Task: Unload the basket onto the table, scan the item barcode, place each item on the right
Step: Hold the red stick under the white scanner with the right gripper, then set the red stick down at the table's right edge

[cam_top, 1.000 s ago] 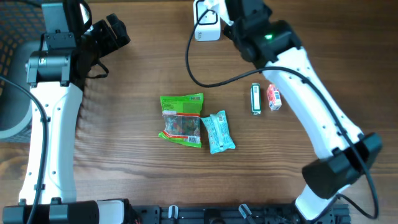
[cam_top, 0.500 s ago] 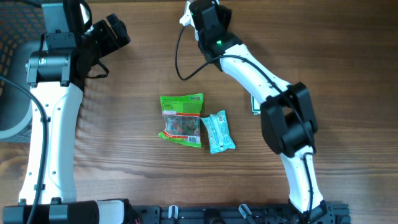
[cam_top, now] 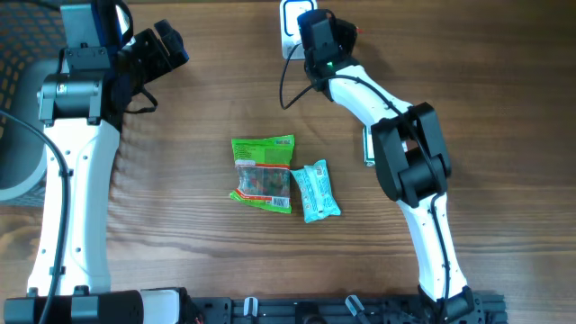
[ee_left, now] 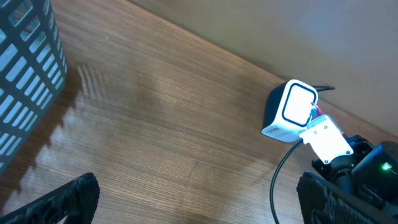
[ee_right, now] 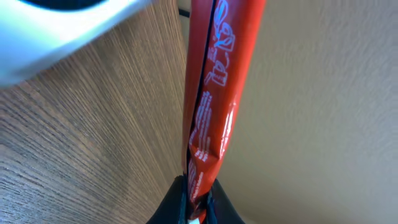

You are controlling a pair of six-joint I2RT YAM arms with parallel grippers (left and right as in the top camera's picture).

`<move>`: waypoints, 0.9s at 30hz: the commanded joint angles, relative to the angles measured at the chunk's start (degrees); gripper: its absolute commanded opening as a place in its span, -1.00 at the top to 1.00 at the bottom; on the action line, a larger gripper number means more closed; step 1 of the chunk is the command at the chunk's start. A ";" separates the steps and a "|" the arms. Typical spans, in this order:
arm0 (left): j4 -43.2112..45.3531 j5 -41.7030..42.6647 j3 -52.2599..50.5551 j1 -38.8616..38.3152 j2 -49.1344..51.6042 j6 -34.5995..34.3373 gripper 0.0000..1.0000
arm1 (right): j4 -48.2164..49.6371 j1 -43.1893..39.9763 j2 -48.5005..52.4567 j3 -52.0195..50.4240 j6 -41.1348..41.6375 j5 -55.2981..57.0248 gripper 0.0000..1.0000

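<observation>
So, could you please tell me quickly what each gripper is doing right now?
Left gripper: open, holding nothing.
Right gripper: shut on the red packet.

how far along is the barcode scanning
Done: thin red plastic packet is pinched in the right gripper. In hand: it's held beside the white box-shaped scanner. Left: the green snack bag and teal wrapped bar lie on the wooden table.

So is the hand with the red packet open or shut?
Shut. The right hand pinches the bottom edge of the red packet, which sticks up out of it.
</observation>
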 commanded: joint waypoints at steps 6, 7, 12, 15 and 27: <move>0.09 -0.98 0.00 -0.04 0.22 0.90 -0.99 | 0.22 0.61 -0.50 0.87 4.87 0.31 0.91; 0.09 -0.98 0.00 -0.04 0.22 0.90 -0.99 | 0.20 0.68 -0.52 0.87 6.12 0.26 0.91; 0.09 -0.98 0.00 -0.07 0.22 0.90 -1.00 | -0.24 1.31 -1.53 0.87 7.65 -2.14 0.91; 0.09 -0.98 0.00 -0.07 0.22 0.90 -1.00 | -5.11 1.22 -5.31 0.87 11.23 -7.63 0.92; 0.09 -0.98 0.00 -0.07 0.22 0.90 -1.00 | -50.29 -7.37 -31.54 0.87 36.57 -39.32 0.91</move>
